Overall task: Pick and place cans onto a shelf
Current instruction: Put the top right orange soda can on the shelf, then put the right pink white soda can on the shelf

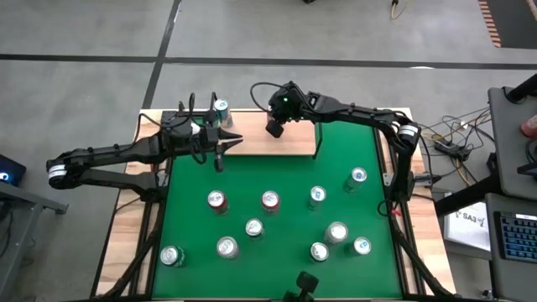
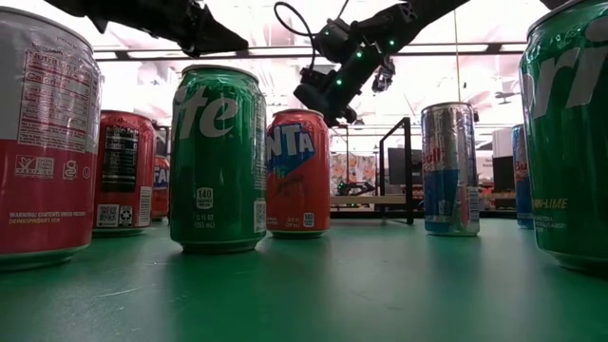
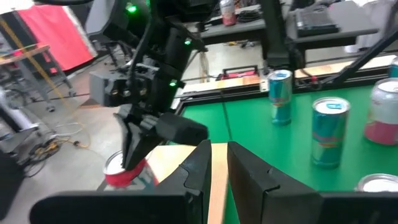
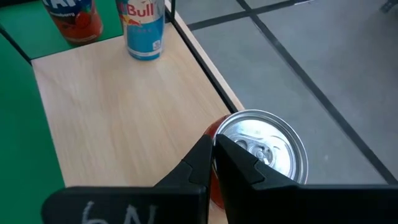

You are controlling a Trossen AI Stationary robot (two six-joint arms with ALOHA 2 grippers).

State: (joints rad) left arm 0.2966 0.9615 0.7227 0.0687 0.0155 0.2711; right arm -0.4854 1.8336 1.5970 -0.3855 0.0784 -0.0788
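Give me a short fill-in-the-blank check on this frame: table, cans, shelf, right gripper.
The table top is ___. The can at the board's edge, beside the right gripper, has a ___ body. The right gripper's fingers are ___. The blue-and-silver can stands on the wooden ___.
Missing words: green; red; shut; shelf.
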